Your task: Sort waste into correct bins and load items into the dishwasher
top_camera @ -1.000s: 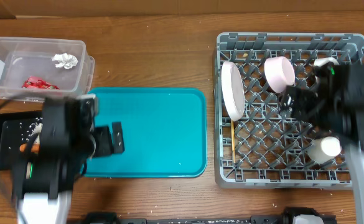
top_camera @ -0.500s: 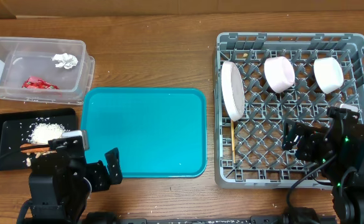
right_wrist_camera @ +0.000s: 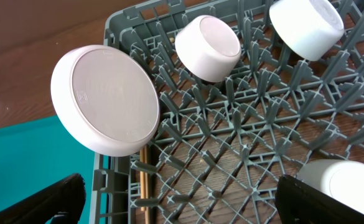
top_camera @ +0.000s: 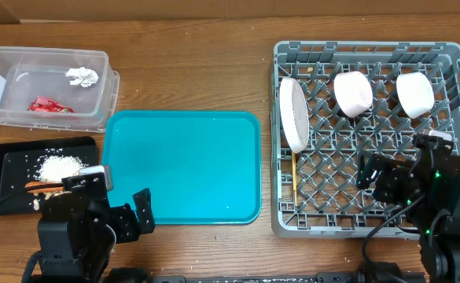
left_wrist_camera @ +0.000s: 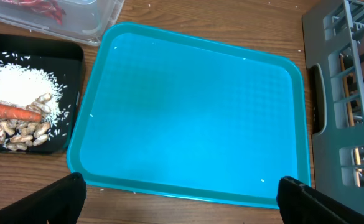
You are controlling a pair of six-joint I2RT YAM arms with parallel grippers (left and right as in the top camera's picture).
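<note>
The clear tub [top_camera: 0, 79] holds the foil ball [top_camera: 82, 75] and the red sauce packet [top_camera: 49, 104]. The black tray [top_camera: 0, 161] holds rice [top_camera: 60, 166], a carrot [left_wrist_camera: 10, 111] and nut scraps [left_wrist_camera: 21, 132]. The grey rack [top_camera: 371, 49] holds the upright plate [top_camera: 294, 114], two bowls [top_camera: 353, 93] [top_camera: 414, 94], chopsticks [top_camera: 294, 185] and a cup [right_wrist_camera: 346, 180]. My left gripper [left_wrist_camera: 182, 202] is open and empty above the front edge of the teal tray [top_camera: 190, 157]. My right gripper [right_wrist_camera: 182, 199] is open and empty over the rack's front part.
The teal tray lies between the black tray and the rack and carries only a few rice grains. Both arms are raised at the table's front edge, the left [top_camera: 76, 232] and the right [top_camera: 442, 204]. Bare wood lies behind the teal tray.
Over the last second both arms drew back toward the front edge, the left from over the black tray, the right from over the rack's back right. In the last half second nothing moved.
</note>
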